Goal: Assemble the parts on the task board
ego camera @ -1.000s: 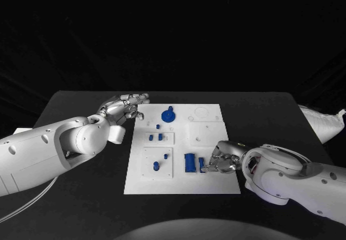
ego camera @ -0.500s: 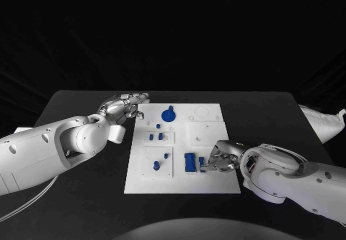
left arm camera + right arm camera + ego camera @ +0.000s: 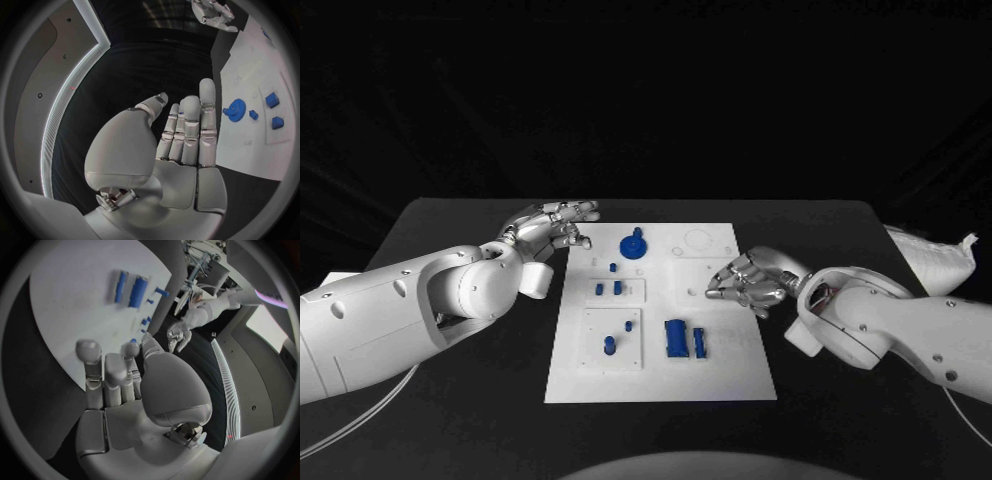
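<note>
The white task board (image 3: 718,370) lies mid-table. On it are a blue gear-shaped part (image 3: 635,243), several small blue parts (image 3: 609,288) in its left recesses, and a long blue block (image 3: 676,338) with a shorter blue piece (image 3: 700,342) beside it. My right hand (image 3: 750,280) hovers over the board's right side, beyond the two blocks, fingers apart and holding nothing. In the right wrist view the right hand (image 3: 125,385) is empty, with the blocks (image 3: 137,291) ahead of it. My left hand (image 3: 553,225) stays at the board's far left corner, open; in the left wrist view its fingers (image 3: 187,130) are straight, near the gear (image 3: 236,110).
A white bag (image 3: 935,255) lies at the table's right edge. My bulky left forearm (image 3: 430,300) covers the table left of the board. A thin cable (image 3: 372,400) runs along the near left. Bare black table lies in front of the board.
My right hand has drawn away from the shorter blue piece and moved toward the far side of the board; the piece stays beside the long block. The left hand has kept its place.
</note>
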Robot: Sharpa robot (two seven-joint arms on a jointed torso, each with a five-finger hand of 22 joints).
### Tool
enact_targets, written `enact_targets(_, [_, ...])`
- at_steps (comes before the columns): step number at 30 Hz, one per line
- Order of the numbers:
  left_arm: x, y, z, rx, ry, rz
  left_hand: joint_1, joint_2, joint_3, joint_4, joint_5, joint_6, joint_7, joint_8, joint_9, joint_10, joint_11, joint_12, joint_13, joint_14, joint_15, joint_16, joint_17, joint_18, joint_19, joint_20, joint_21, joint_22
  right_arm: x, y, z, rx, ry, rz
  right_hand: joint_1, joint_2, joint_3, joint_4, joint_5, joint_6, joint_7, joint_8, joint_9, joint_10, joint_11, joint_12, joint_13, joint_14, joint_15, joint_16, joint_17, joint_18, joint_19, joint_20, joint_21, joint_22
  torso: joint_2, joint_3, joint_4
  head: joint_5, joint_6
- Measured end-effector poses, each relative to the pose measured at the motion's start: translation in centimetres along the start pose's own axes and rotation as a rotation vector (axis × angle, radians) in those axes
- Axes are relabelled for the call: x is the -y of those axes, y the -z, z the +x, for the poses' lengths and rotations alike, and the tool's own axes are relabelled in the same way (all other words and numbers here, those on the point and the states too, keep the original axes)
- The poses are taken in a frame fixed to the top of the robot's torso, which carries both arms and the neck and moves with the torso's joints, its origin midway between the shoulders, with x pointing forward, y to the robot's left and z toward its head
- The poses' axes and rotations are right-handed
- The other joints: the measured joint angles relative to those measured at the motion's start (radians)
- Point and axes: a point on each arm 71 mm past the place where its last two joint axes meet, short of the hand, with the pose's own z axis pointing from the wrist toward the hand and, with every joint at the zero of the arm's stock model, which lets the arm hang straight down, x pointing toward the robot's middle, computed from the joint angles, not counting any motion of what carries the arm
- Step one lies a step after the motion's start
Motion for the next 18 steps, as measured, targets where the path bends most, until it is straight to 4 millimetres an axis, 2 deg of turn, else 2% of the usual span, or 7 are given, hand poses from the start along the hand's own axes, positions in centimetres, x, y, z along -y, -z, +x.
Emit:
enact_targets(2, [-0.1, -0.3, -0.1, 0.007, 0.003, 0.001, -0.004, 0.004, -0.005, 0.003, 0.0, 0.0, 0.0, 0.009, 0.0, 0.0, 0.0, 0.016, 0.001, -0.052, 0.002, -0.074, -0.04, 0.0, -0.054, 0.004, -0.047, -0.029, 0.2, -1.0, -1.2, 0.034, -0.097, -0.028, 0.064, -0.002, 0.017, -0.04, -0.042, -0.027, 0.015, -0.015, -0.023, -0.052, 0.015, -0.151, -0.115, -0.065, 0.012, -0.211, -0.204, 0.016, -0.055, 0.014, -0.147, -0.13, -0.01, -0.0043, -0.0034, 0.001, 0.01])
enact_targets(5, [-0.5, -0.9, -0.3, 0.024, 0.01, 0.002, -0.004, 0.004, -0.008, 0.006, 0.0, 0.001, -0.001, 0.019, 0.0, 0.015, 0.001, 0.022, -0.005, -0.133, 0.011, -0.239, -0.12, 0.0, -0.157, 0.016, -0.142, -0.089, 0.7, -2.6, -2.6, 0.092, -0.243, -0.062, 0.138, -0.006, 0.05, -0.079, -0.109, -0.045, 0.034, -0.016, -0.047, -0.104, 0.039, -0.322, -0.289, -0.161, 0.043, -0.413, -0.327, 0.016, -0.13, 0.038, -0.292, -0.232, -0.023, -0.01, -0.0074, 0.001, 0.028])
enact_targets(8, [-0.8, -1.6, -0.5, 0.046, 0.015, 0.009, 0.0, 0.008, -0.002, 0.012, -0.005, 0.008, -0.007, 0.019, 0.0, 0.048, 0.004, -0.014, -0.036, -0.166, 0.04, -0.442, -0.211, 0.0, -0.262, 0.045, -0.251, -0.17, 1.4, -4.3, -3.6, 0.146, -0.365, -0.085, 0.175, -0.012, 0.083, -0.1, -0.121, -0.042, 0.052, -0.016, -0.077, -0.122, 0.067, -0.459, -0.48, -0.274, 0.092, -0.63, -0.451, 0.016, -0.23, 0.079, -0.459, -0.342, -0.037, -0.0149, -0.0129, -0.001, 0.051])
enact_targets(10, [-1.0, -1.9, -0.8, 0.063, 0.016, 0.016, 0.0, 0.008, 0.004, 0.018, -0.005, 0.008, -0.007, 0.006, -0.002, 0.06, 0.009, -0.057, -0.058, -0.17, 0.058, -0.553, -0.257, 0.0, -0.318, 0.067, -0.313, -0.221, 1.6, -5.3, -4.0, 0.177, -0.427, -0.099, 0.174, -0.011, 0.098, -0.1, -0.125, -0.05, 0.063, -0.016, -0.101, -0.143, 0.088, -0.482, -0.585, -0.32, 0.123, -0.735, -0.519, 0.016, -0.266, 0.109, -0.545, -0.403, -0.044, -0.0159, -0.0161, -0.001, 0.067])
enact_targets(14, [-1.2, -2.8, -1.3, 0.102, 0.013, 0.033, 0.0, 0.008, -0.001, 0.024, -0.005, 0.008, -0.007, -0.027, -0.003, 0.054, 0.029, -0.144, -0.064, -0.195, 0.094, -0.72, -0.328, 0.002, -0.421, 0.117, -0.414, -0.311, 1.8, -7.0, -4.8, 0.23, -0.523, -0.134, 0.156, -0.018, 0.117, -0.118, -0.11, -0.068, 0.07, -0.016, -0.177, -0.159, 0.103, -0.482, -0.818, -0.309, 0.159, -0.897, -0.665, 0.016, -0.242, 0.161, -0.696, -0.533, -0.056, -0.017, -0.02, -0.002, 0.094])
enact_targets(16, [-1.3, -3.2, -1.4, 0.119, 0.012, 0.042, 0.0, 0.008, -0.013, 0.024, -0.005, 0.008, -0.007, -0.041, -0.003, 0.05, 0.032, -0.177, -0.065, -0.185, 0.105, -0.773, -0.35, 0.017, -0.433, 0.128, -0.433, -0.339, 1.9, -7.6, -5.0, 0.249, -0.556, -0.151, 0.143, -0.015, 0.124, -0.136, -0.104, -0.062, 0.08, -0.016, -0.205, -0.15, 0.112, -0.482, -0.885, -0.268, 0.158, -0.927, -0.704, 0.016, -0.205, 0.156, -0.728, -0.568, -0.061, -0.017, -0.0212, -0.006, 0.105])
enact_targets(18, [-1.3, -3.5, -1.4, 0.132, 0.01, 0.051, 0.004, 0.012, -0.015, 0.024, -0.005, 0.008, -0.007, -0.05, -0.003, 0.05, 0.032, -0.194, -0.066, -0.183, 0.107, -0.799, -0.36, 0.017, -0.435, 0.13, -0.437, -0.354, 2.1, -8.1, -5.3, 0.263, -0.579, -0.165, 0.134, -0.016, 0.131, -0.146, -0.103, -0.059, 0.083, -0.016, -0.221, -0.141, 0.114, -0.482, -0.921, -0.24, 0.152, -0.941, -0.726, 0.016, -0.177, 0.153, -0.743, -0.587, -0.065, -0.0164, -0.0218, -0.008, 0.114])
